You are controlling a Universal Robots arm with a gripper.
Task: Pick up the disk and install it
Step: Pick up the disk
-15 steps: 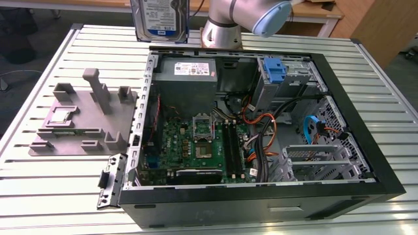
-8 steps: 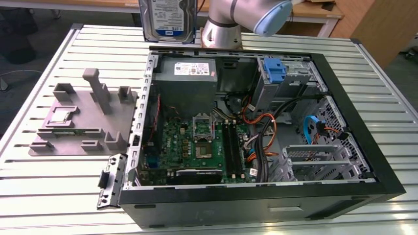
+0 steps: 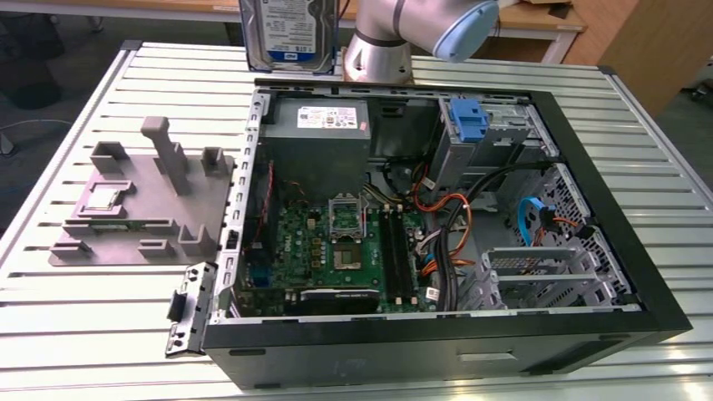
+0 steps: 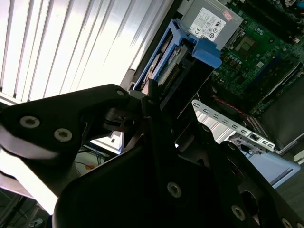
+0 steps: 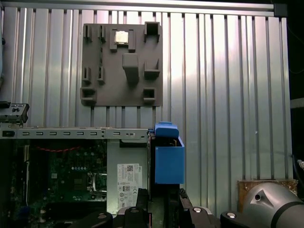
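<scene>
Pincer clamped on the disk, whose silver body and blue carrier frame stick out from between the black fingers; the disk is held in the air and touches nothing else. Below the pincer, the open computer case lies on its side on the slatted table. Of its contents, the grey power supply box is nearest beneath the held disk and the green motherboard lies farther off. Beyond the pincer, beside the case's outer wall, a grey fixture plate rests flat on the table.
</scene>
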